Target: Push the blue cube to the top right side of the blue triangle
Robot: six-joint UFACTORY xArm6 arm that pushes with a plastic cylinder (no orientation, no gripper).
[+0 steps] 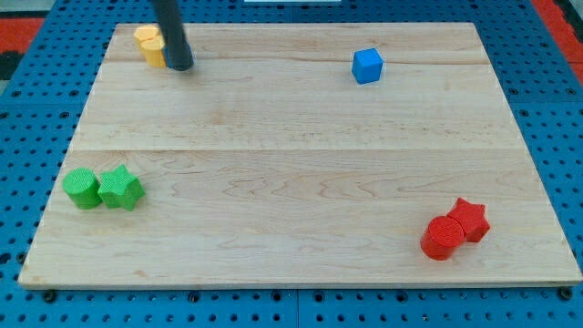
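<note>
My tip (180, 66) is at the blue triangle top-left; blue cube (367, 66) lies top-right.

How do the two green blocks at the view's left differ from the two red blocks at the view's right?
The green cylinder and green star sit level, side by side; the red cylinder and red star sit on a diagonal, the star nearer the view's top. The green star is on its pair's right, as is the red star. Both pairs touch, and my tip is far from both, beside the yellow block.
</note>
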